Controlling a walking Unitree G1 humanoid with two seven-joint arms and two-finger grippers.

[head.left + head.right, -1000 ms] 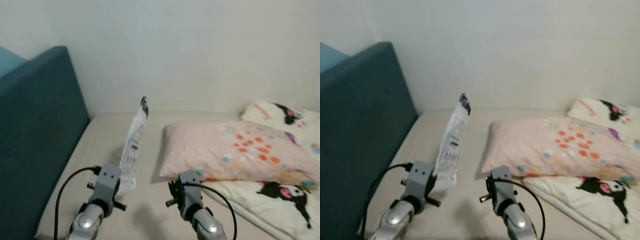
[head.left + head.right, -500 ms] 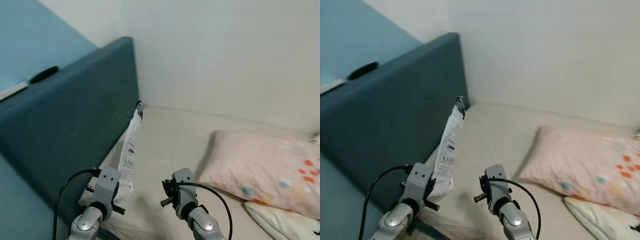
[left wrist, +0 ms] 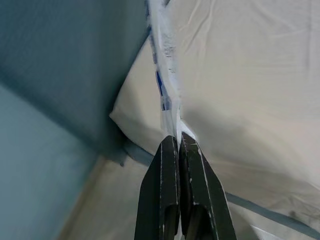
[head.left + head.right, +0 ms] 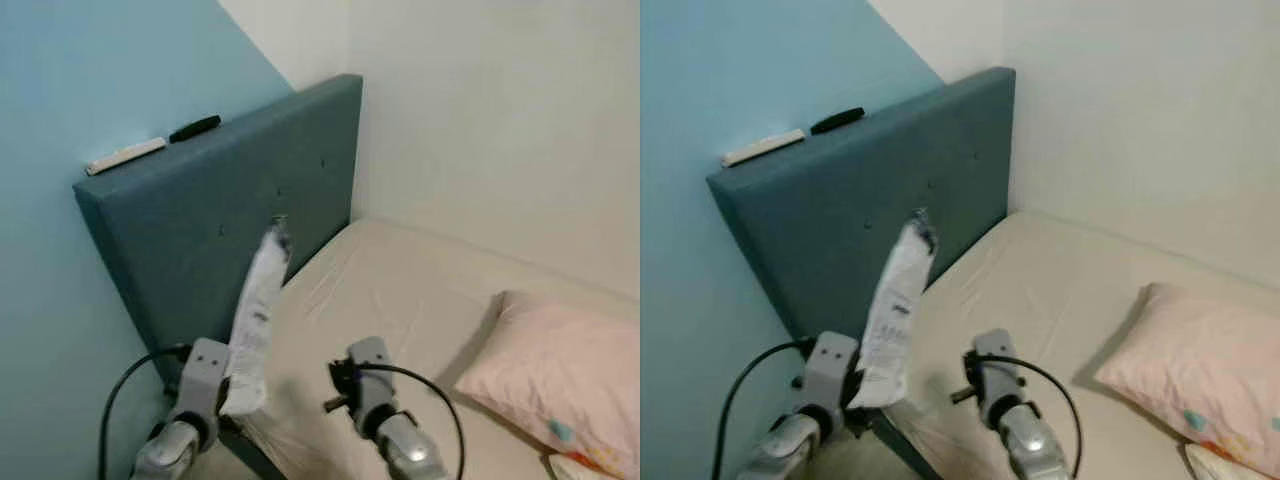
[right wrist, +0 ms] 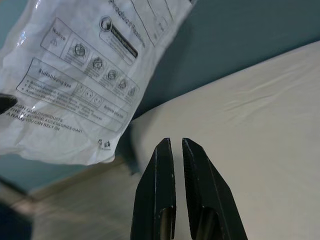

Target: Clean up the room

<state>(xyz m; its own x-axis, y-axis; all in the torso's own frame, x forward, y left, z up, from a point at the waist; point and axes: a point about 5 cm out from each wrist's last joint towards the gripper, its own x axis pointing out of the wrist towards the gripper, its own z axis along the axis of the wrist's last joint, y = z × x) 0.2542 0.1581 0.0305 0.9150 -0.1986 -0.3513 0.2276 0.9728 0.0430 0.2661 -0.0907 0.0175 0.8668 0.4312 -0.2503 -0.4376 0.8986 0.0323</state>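
Left end effector (image 3: 178,142) is clamped on the lower edge of a white plastic bag (image 4: 256,315), its two black fingers pressed together with the film pinched between them. That bag stands up from the grip as a narrow, crinkled strip with printed text and small icons on it, its dark top end level with the face of the blue headboard (image 4: 230,210). It hangs in the air near the bed's (image 4: 420,300) head corner, above the mattress edge. Right end effector (image 5: 173,147) is held beside it over the sheet, fingers nearly together with a thin gap and nothing between them. On the headboard's top edge lie a white object (image 4: 125,155) and a black one (image 4: 195,127). A pink pillow (image 4: 560,365) lies on the bed to the right.
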